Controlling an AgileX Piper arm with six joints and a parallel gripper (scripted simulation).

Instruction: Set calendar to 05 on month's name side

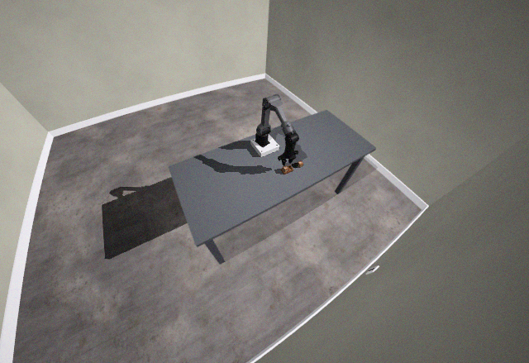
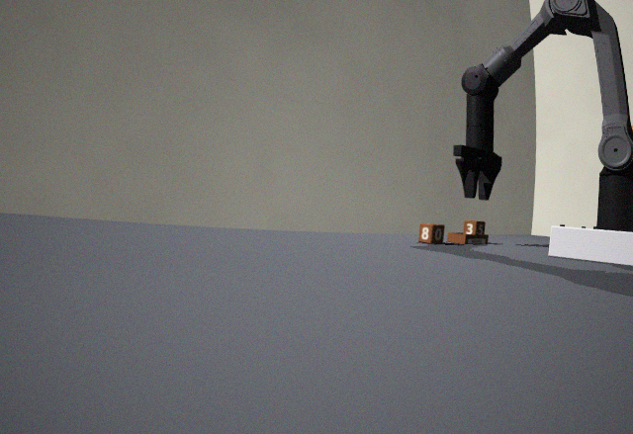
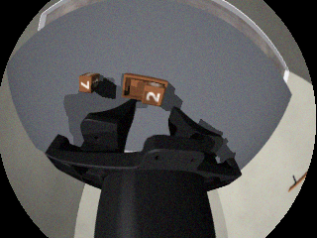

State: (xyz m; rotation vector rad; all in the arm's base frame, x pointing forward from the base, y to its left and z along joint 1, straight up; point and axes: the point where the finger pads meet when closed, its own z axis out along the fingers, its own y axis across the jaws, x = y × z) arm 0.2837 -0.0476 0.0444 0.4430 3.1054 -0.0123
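Observation:
The gripper [image 1: 285, 162] [image 2: 477, 198] [image 3: 154, 106] is open and empty, above the tray cube with a clear gap. The orange-brown tray [image 2: 456, 238] [image 3: 146, 77] lies flat on the table. One cube [image 2: 474, 227] [image 3: 154, 94] stands in its right half in the wrist view; the left half is empty. In the exterior view it shows 3 and a dim upright 5, the 5 above the tray side with a pale label, too small to read. Its top shows 2. The other cube [image 1: 300, 164] [image 2: 430, 233] [image 3: 88, 83] stands on the table, showing 8, a dim 0 and, in the wrist view, 7.
The loose cube stands a short gap from the tray's empty end. The arm's white base [image 1: 264, 147] [image 2: 587, 243] stands behind on the grey table [image 1: 239, 205] [image 2: 229, 327]. The table's far edge shows beyond the tray in the wrist view.

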